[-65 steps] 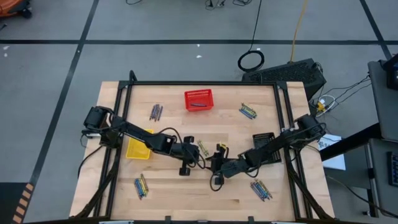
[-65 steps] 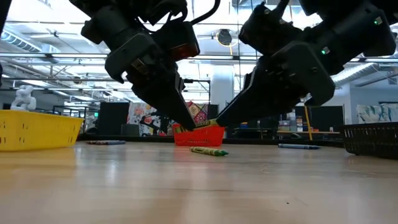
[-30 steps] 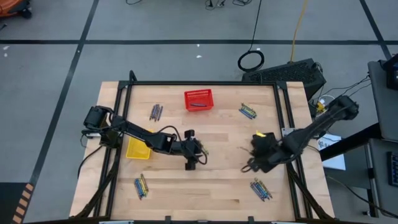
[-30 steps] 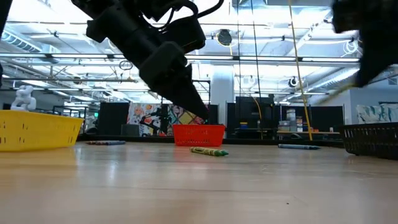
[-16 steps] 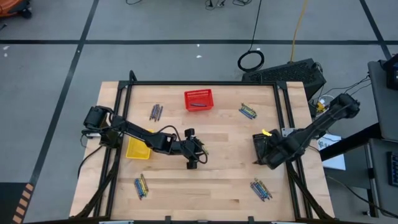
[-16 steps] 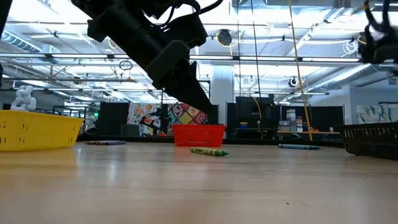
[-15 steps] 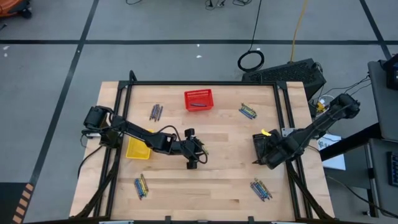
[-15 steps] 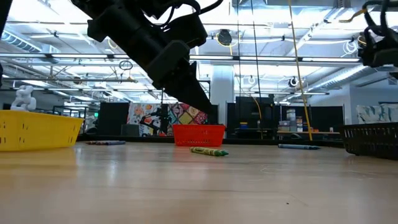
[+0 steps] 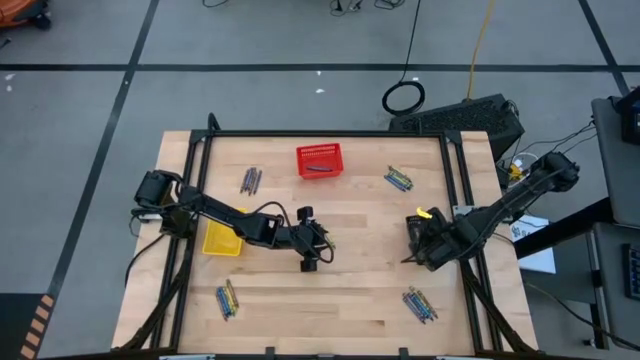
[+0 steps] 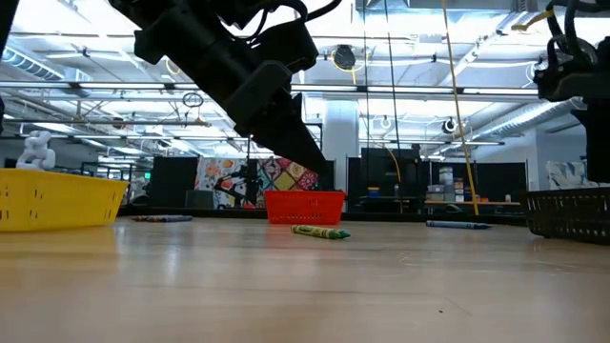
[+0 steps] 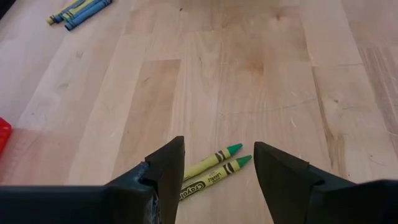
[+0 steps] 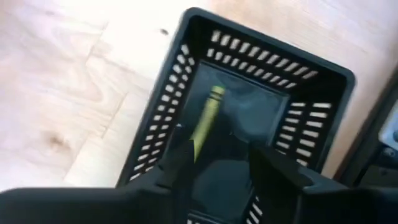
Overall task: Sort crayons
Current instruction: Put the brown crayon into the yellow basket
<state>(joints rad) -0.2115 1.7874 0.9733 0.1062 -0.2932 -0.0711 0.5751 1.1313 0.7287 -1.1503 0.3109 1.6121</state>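
Observation:
My right gripper hangs open over the black mesh basket at the table's right side. One yellow-green crayon shows inside the basket, beyond the gap between the fingers. Whether it touches a finger, I cannot tell. My left gripper is open near the table's middle, above the wood, with one finger on either side of two yellow-green crayons. They lie side by side, flat on the wood.
A red basket holding a crayon stands at the far middle, and a yellow basket at the left. Crayon groups lie at the far left, far right, near left and near right.
My right gripper has moved a good way toward the table's right edge and now hangs over the black basket.

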